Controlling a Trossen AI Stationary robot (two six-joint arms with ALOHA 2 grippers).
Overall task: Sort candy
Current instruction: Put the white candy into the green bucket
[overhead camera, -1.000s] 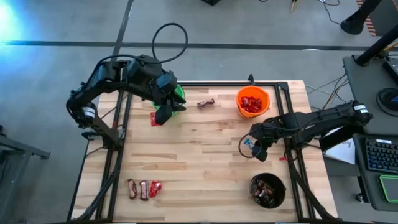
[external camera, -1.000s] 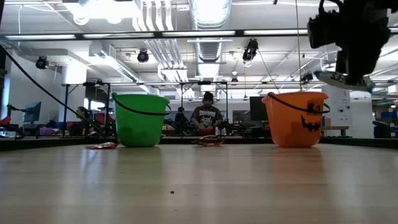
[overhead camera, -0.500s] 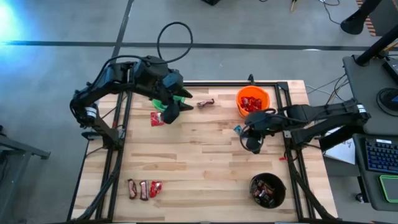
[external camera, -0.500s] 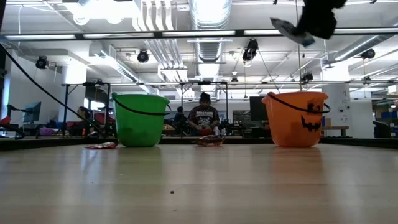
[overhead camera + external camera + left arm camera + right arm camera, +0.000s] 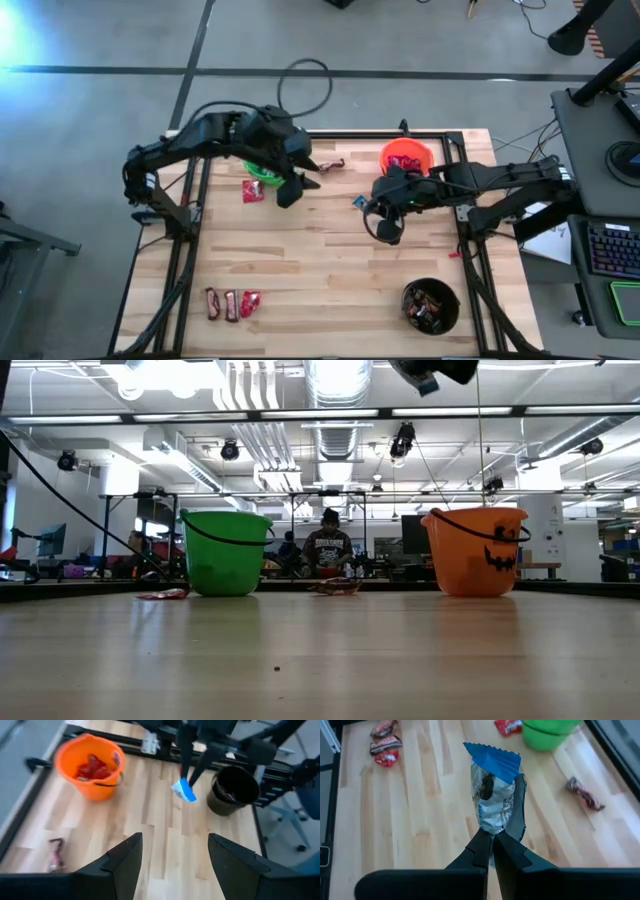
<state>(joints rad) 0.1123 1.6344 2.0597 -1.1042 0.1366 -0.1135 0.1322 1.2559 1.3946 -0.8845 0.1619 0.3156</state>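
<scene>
My right gripper (image 5: 362, 204) hangs over the middle of the table, shut on a light-blue-and-white candy bar (image 5: 495, 790); the left wrist view shows that bar (image 5: 184, 790) too. My left gripper (image 5: 172, 865) is open and holds nothing, to the right of the green bucket (image 5: 262, 173). A red packet (image 5: 252, 190) lies beside that bucket, and a brown bar (image 5: 332, 165) lies at the far side. Three more candies (image 5: 231, 303) lie near the front left. The orange bucket (image 5: 405, 161) holds red packets, and the black bucket (image 5: 430, 305) holds dark bars. My right gripper pinches one end of the blue-and-white bar (image 5: 491, 831) between its two fingers. The fingers slant down from the table's right side. The rest of the bar sticks out past the fingertips, its crimped blue end (image 5: 492, 757) foremost. It is lifted clear of the table.
Black rails (image 5: 190, 230) run along the table's left and right sides. The wood between the buckets and the front candies is bare. A person (image 5: 330, 545) sits in the room beyond the far edge.
My right gripper has risen with the blue-and-white bar and carried it toward the table's left and far side, rolling as it went. My left gripper has moved from beside the green bucket toward the table's right.
</scene>
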